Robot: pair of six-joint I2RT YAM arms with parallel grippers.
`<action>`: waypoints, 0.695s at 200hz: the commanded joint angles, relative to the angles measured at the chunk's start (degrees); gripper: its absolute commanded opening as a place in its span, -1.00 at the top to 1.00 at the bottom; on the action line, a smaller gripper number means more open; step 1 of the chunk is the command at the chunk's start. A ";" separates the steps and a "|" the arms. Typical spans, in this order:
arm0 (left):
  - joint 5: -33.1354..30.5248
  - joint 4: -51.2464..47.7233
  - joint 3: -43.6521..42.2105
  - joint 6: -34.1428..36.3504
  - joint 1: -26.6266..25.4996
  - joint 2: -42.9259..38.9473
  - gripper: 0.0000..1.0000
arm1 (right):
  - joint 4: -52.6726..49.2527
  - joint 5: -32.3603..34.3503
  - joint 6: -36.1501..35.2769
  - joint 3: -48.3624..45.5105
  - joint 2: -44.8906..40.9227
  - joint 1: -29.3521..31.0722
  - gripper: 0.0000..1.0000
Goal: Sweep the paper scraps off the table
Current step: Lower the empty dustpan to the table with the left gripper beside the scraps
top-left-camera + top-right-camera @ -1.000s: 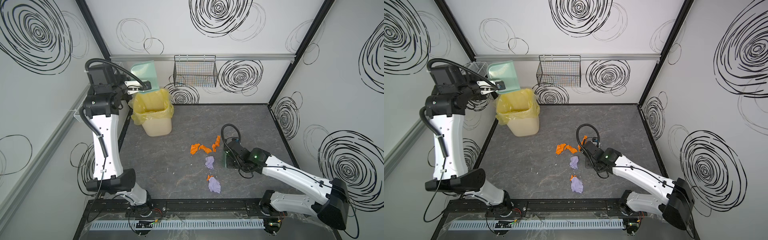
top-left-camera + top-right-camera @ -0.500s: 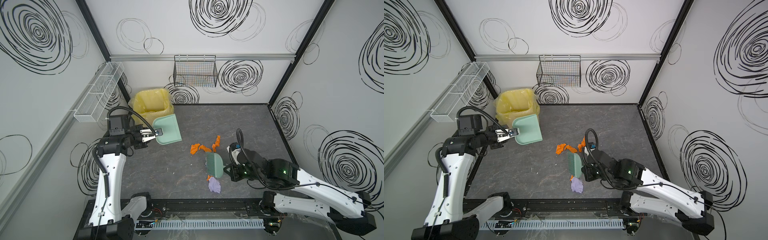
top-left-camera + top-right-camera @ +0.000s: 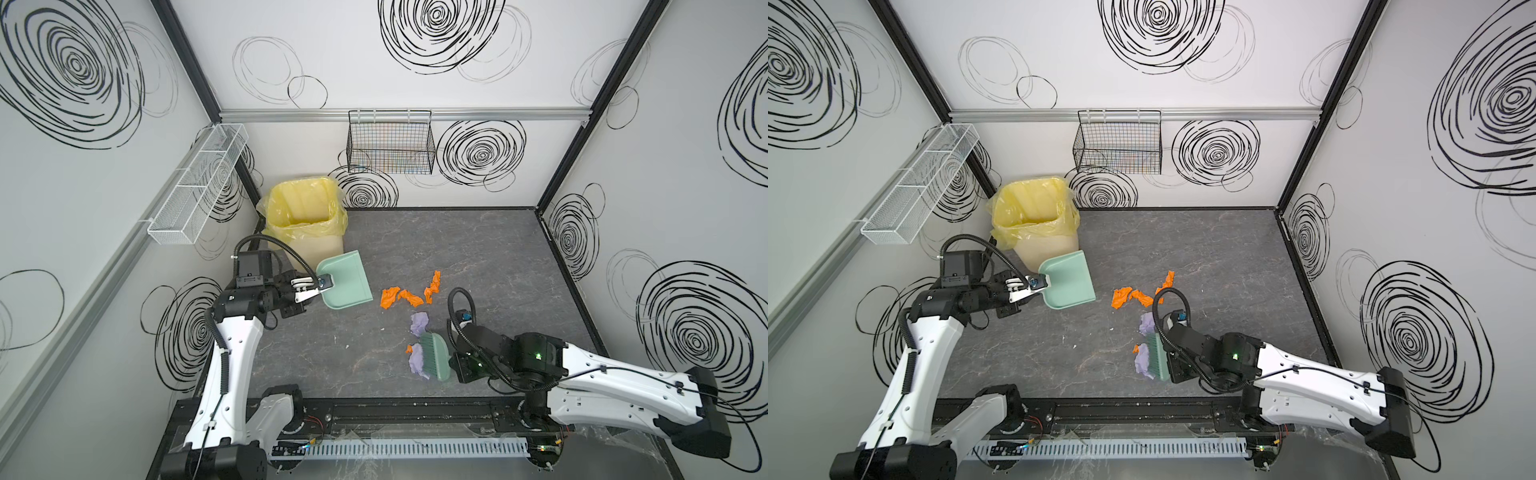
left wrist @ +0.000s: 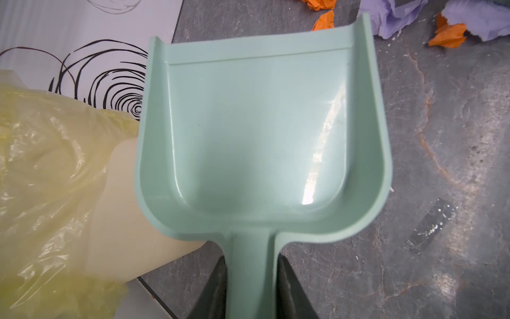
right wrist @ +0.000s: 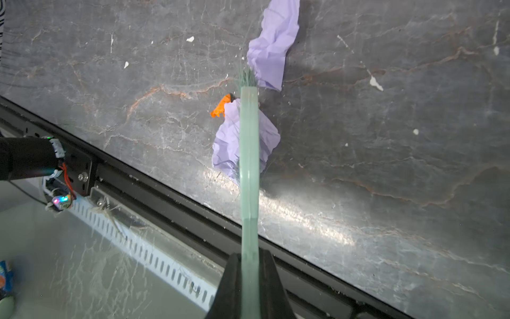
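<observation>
While the right hand (image 5: 249, 262) is working closest to the table's (image 3: 457, 241) near edge, its jaws are closing tightly on the thin handle of the mint brush (image 3: 434, 356), whose bristle row is running near to far. A lavender wad (image 3: 417, 360) is lying partly under those bristles and spilling out to their left, with a small orange bit (image 3: 409, 349) touching its far side. A second lavender wad (image 3: 419, 323) is sitting at the brush's far tip. Farther off, the orange paper scraps (image 3: 409, 296) are lying in a loose row, apart from the brush. To the far left of all these, the left hand (image 4: 251, 276) is gripping the handle of the empty dustpan (image 3: 345, 284), its mouth facing right toward the scraps. The right hand is clearly the nearer one, so the push probably needs to go leftward and away, across the brush's long axis. Behind the pan, the yellow-lined bin (image 3: 320, 249) is standing in the far left corner.
</observation>
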 commanded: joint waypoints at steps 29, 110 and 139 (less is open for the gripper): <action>1.35 3.05 -7.15 -0.79 -0.34 -2.18 1.00 | 8.74 4.02 -5.91 1.53 1.62 -9.07 1.00; -4.00 8.94 -20.27 -1.73 -7.37 -2.43 1.00 | 11.84 -3.90 -13.20 9.07 0.10 -14.71 1.00; -5.96 11.99 -20.13 -1.56 -9.15 2.18 1.00 | 3.84 4.23 -15.34 17.96 0.35 -15.70 1.00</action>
